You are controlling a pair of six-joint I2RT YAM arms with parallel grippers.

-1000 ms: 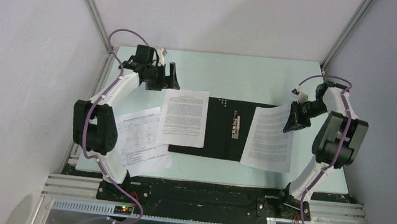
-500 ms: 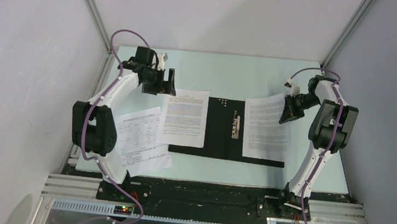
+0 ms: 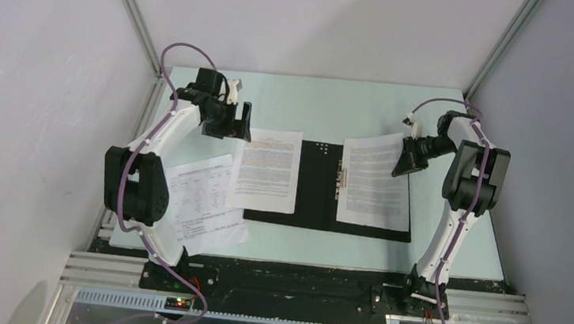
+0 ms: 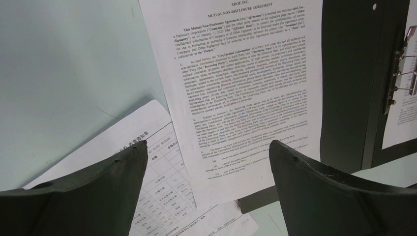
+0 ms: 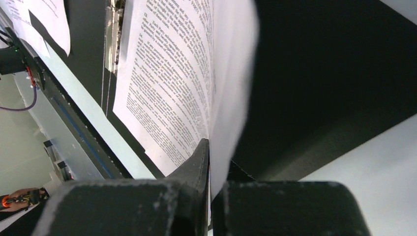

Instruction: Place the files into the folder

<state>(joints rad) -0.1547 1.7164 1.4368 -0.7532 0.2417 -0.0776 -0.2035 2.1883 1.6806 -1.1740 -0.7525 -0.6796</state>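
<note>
The folder (image 3: 316,189) lies open, black inside up, with its metal clip (image 3: 340,177) along the spine. My right gripper (image 3: 406,159) is shut on the far right edge of a printed sheet (image 3: 374,182) that lies over the folder's right half, its left edge at the clip; the wrist view shows the pinched sheet (image 5: 169,83). A second sheet (image 3: 265,169) lies over the folder's left edge. One table-printed sheet lies left of it. My left gripper (image 3: 238,122) is open, above the table behind the second sheet (image 4: 236,83), holding nothing.
The pale green table (image 3: 313,101) is bounded by grey walls left and right and a metal frame rail (image 3: 295,290) at the near edge. The folder's right half (image 3: 409,213) shows black beyond the held sheet.
My right gripper has carried its sheet leftward over the folder's right half, until the sheet's left edge reached the clip. The left gripper has barely moved.
</note>
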